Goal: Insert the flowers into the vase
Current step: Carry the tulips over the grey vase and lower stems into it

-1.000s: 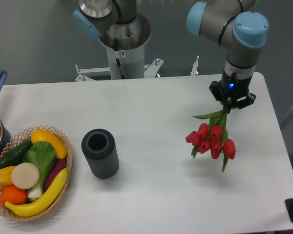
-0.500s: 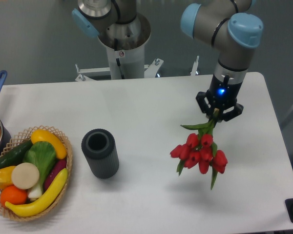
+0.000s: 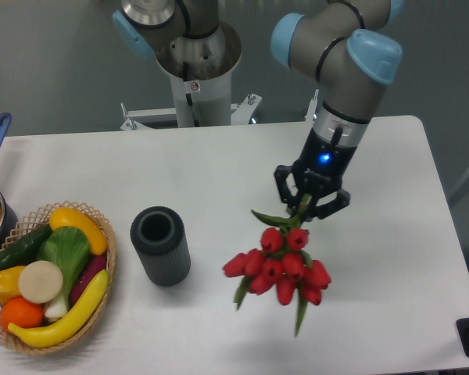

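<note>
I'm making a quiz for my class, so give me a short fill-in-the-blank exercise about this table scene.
1. The end effector holds the flowers by their ____.
2. The buds are coloured ____.
3. The vase stands between the flowers and the ____ holding fruit and vegetables.
4. The vase's mouth is ____, with no stems inside.

Missing words: stems; red; basket; empty

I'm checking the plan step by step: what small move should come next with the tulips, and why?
Probably keep carrying the flowers leftward toward the vase. The hand grips the stems with the red buds hanging below it, well to the right of the vase, whose round mouth is open and unobstructed. The bunch also hangs bud-end down, so it likely needs turning before insertion.
</note>
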`<state>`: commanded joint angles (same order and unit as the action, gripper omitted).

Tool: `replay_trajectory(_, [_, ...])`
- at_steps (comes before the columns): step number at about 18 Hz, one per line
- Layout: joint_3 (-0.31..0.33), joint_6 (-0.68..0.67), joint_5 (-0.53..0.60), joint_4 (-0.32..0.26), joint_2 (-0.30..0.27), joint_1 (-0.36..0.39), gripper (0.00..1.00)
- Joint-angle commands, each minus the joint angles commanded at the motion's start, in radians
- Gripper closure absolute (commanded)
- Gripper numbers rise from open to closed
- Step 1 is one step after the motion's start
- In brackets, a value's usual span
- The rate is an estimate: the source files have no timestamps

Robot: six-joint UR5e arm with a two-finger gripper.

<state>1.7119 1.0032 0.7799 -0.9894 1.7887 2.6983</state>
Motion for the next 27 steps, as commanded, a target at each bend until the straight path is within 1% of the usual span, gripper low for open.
replay_trajectory(2, [0.002,0.0,-0.079,0.0,-0.003,0.0,0.95])
replay_trajectory(5, [0.006,0.0,-0.157,0.006,-0.009,0.0,0.95])
replay_trajectory(6, [0.009,0.0,-0.197,0.027,-0.012,-0.002,0.94])
replay_trajectory(8, [0.032,-0.011,-0.305,0.113,-0.015,-0.006,0.93])
replay_trajectory(10, [0.028,-0.017,-0.384,0.165,-0.015,-0.031,0.91])
replay_trajectory(13, [0.023,-0.017,-0.444,0.173,-0.017,-0.048,0.91])
replay_trajectory(16, [0.025,-0.017,-0.496,0.179,-0.017,-0.067,0.89])
replay_trajectory(17, [0.025,-0.017,-0.505,0.179,-0.017,-0.089,0.89])
replay_trajectory(20, [0.037,-0.017,-0.576,0.179,-0.015,-0.109,0.89])
replay_trajectory(23, [0.063,-0.011,-0.582,0.181,-0.02,-0.138,0.89])
replay_trajectory(24, [0.08,-0.008,-0.582,0.186,-0.029,-0.141,0.89])
replay_trajectory(27, [0.101,-0.005,-0.582,0.189,-0.034,-0.143,0.89])
